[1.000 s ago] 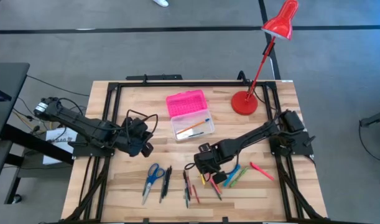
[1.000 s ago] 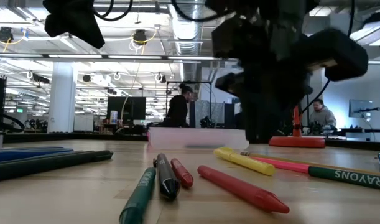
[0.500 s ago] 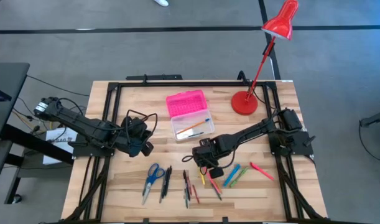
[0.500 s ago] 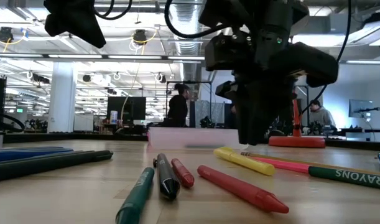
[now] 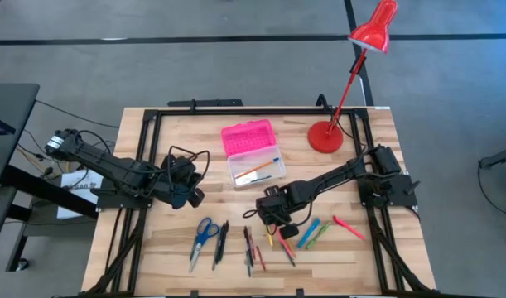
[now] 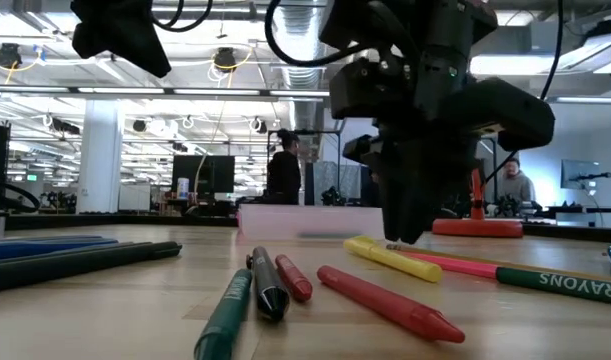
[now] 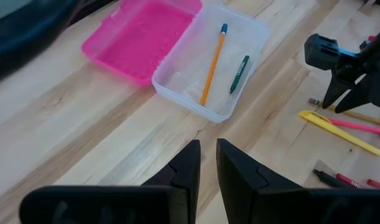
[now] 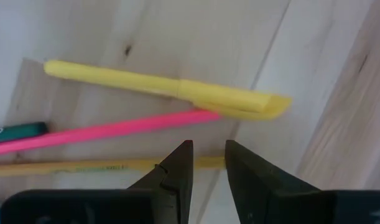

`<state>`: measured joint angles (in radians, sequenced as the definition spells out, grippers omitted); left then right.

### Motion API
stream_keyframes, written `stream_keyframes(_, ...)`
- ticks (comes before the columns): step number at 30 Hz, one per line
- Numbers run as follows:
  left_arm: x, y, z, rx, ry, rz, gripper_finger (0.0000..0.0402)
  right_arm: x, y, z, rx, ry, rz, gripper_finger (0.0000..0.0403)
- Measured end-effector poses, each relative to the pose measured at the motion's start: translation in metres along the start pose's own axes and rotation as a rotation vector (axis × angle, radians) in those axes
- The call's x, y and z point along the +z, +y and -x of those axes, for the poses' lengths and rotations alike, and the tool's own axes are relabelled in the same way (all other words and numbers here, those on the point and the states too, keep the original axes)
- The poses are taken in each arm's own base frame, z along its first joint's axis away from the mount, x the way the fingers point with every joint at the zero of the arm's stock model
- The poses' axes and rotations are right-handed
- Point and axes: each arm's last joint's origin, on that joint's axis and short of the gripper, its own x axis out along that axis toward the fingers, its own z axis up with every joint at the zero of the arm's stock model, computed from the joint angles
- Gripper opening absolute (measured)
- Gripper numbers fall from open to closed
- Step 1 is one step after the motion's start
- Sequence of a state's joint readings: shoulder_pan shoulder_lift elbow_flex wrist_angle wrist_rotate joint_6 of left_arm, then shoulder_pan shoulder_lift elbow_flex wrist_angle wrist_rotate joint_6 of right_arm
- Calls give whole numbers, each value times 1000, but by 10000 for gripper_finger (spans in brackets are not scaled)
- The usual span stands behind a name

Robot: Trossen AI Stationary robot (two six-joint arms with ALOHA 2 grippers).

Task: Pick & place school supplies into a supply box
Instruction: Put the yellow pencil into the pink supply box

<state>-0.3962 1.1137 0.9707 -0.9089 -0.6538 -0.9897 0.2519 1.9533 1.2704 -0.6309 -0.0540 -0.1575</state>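
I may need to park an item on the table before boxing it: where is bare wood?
Bare wood lies behind the pink lid toward the table's far edge, and between the supply box and the red lamp base. The near strip is crowded: scissors, pens, and the right end effector over the yellow marker.

Open supply box (image 7: 221, 68) — orange pencil (image 7: 213, 64) beside green crayon (image 7: 239, 74) inside.

place: open-plan lab | signs: monitors (image 6: 207, 172); exposed ceiling ducts (image 6: 295, 40); people (image 6: 283, 172) at workstations (background)
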Motion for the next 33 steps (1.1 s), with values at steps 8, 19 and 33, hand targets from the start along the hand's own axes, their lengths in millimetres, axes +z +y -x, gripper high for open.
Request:
stream_keyframes(8,0,0,0,6,-9,-1,46,-18,-14,-4,-6,79,-218,87)
stream_keyframes(19,1,0,0,14,-20,-2,46,-18,-24,21,-69,16,-215,87)
stream_keyframes(33,1,1,0,19,-27,-1,46,-5,7,20,-3,-69,-87,87)
